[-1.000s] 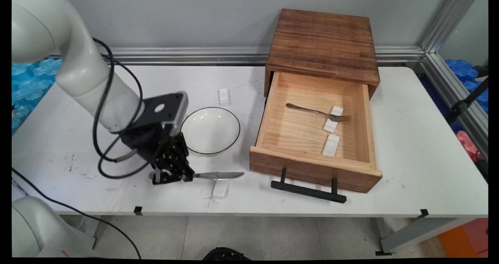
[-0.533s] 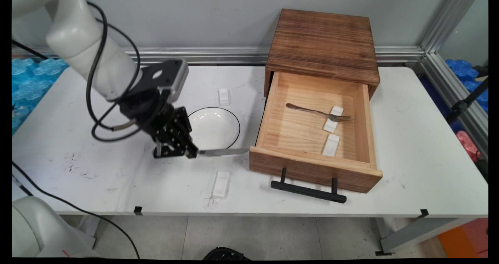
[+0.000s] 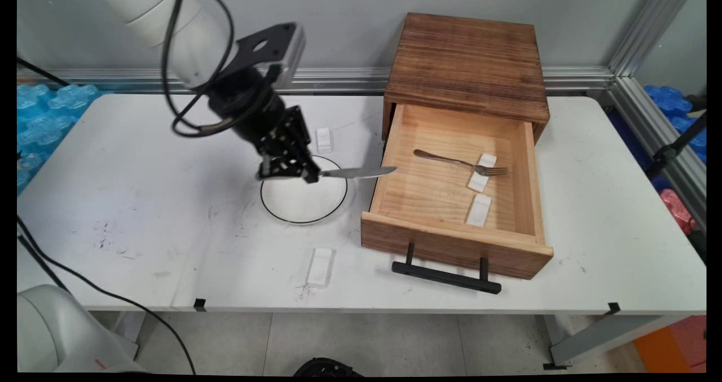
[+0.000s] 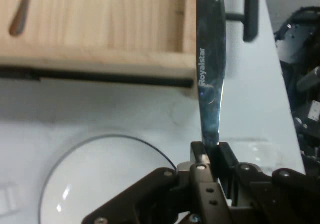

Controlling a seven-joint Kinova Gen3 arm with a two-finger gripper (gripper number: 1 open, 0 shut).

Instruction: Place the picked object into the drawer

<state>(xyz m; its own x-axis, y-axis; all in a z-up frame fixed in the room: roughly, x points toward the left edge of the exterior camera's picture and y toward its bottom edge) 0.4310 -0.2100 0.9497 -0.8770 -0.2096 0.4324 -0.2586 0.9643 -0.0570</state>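
Observation:
My gripper (image 3: pixel 293 170) (image 4: pixel 211 151) is shut on the handle of a steel table knife (image 3: pixel 356 172) (image 4: pixel 210 69), held level in the air with the blade pointing right. It hangs over the white black-rimmed plate (image 3: pixel 304 198) (image 4: pixel 100 184). The blade tip reaches the left wall of the open wooden drawer (image 3: pixel 383 162) (image 4: pixel 100 59). Inside the drawer lie a fork (image 3: pixel 459 162) (image 4: pixel 20 14) and two white rests (image 3: pixel 480 201).
The drawer belongs to a dark wooden cabinet (image 3: pixel 468 60) at the back right, and its black handle (image 3: pixel 445 275) (image 4: pixel 250 9) sticks out toward the near edge. One white rest (image 3: pixel 320 266) lies near the table's front edge, another (image 3: pixel 324 139) behind the plate.
The gripper has lifted the knife off the rest near the front edge and carried it up and to the right, from in front of the plate to over it, next to the drawer.

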